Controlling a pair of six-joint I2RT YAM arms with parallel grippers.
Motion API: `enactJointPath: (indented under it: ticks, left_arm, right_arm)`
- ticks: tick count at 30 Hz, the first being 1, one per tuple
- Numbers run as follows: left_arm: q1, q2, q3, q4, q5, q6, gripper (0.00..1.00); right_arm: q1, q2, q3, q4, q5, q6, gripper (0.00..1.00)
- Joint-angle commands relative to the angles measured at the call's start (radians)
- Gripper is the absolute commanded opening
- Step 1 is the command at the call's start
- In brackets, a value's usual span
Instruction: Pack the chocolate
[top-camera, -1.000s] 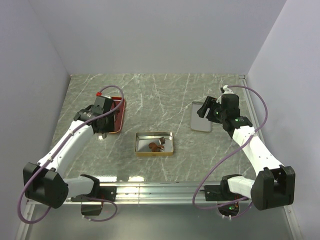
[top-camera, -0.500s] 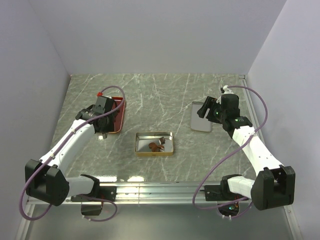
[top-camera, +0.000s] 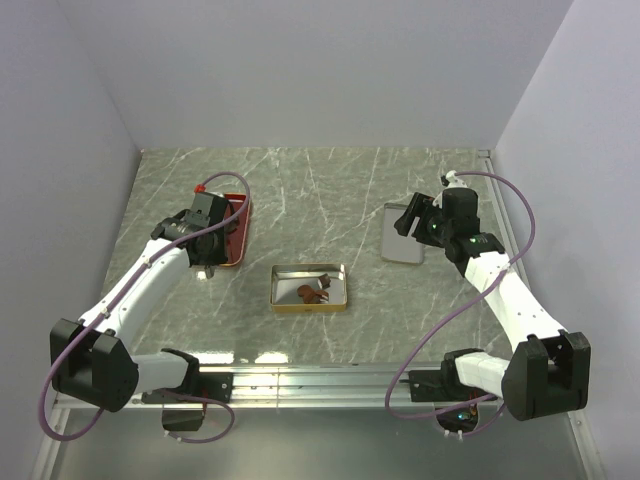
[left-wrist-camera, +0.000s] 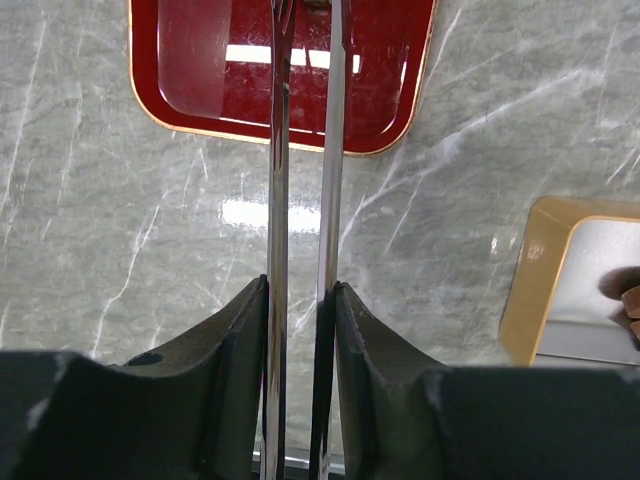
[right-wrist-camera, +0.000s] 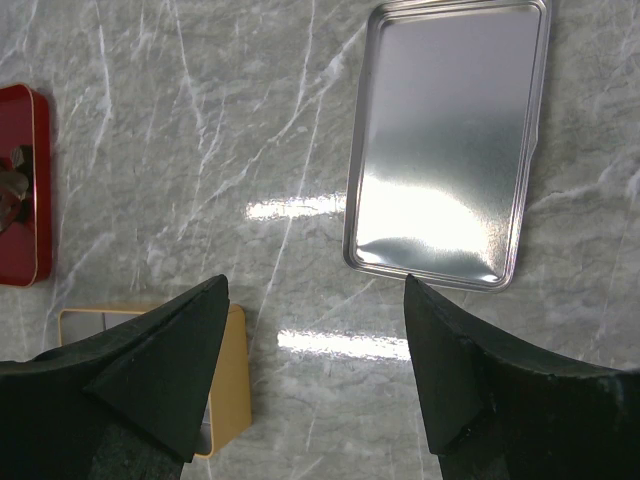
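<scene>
Pincer of outstretched left arm (left-wrist-camera: 300, 300) tight on tweezers (left-wrist-camera: 332, 150) over red tray (left-wrist-camera: 200, 60); right pincer (right-wrist-camera: 315, 290) spread near lid (right-wrist-camera: 450, 130).

Grey marbled tabletop (top-camera: 330, 190) (white-veined, glossy) boxed by plain pale walls (top-camera: 320, 70), perhaps lavender-tinted

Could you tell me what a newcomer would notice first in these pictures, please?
Likely the gold tin in the middle, with dark chocolate inside. Then the glossy red tray at left, where the left claw holds thin metal tongs, and the silver tray at right, near the open right claw.
</scene>
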Motion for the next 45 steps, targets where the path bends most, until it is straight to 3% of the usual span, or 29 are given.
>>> enactJointPath:
  ticks: [1, 29, 45]
  left_arm:
    - [0.002, -0.012, 0.041, -0.018, -0.012, 0.019, 0.35]
    - [-0.004, -0.043, 0.200, -0.104, 0.187, 0.098, 0.35]
    - [-0.085, -0.072, 0.245, -0.140, 0.258, 0.128, 0.36]
  right_arm:
    - [0.008, -0.022, 0.016, 0.007, 0.010, 0.000, 0.78]
    - [0.025, 0.009, 0.023, 0.017, 0.004, 0.003, 0.78]
    - [0.025, 0.011, 0.017, 0.020, 0.002, 0.004, 0.78]
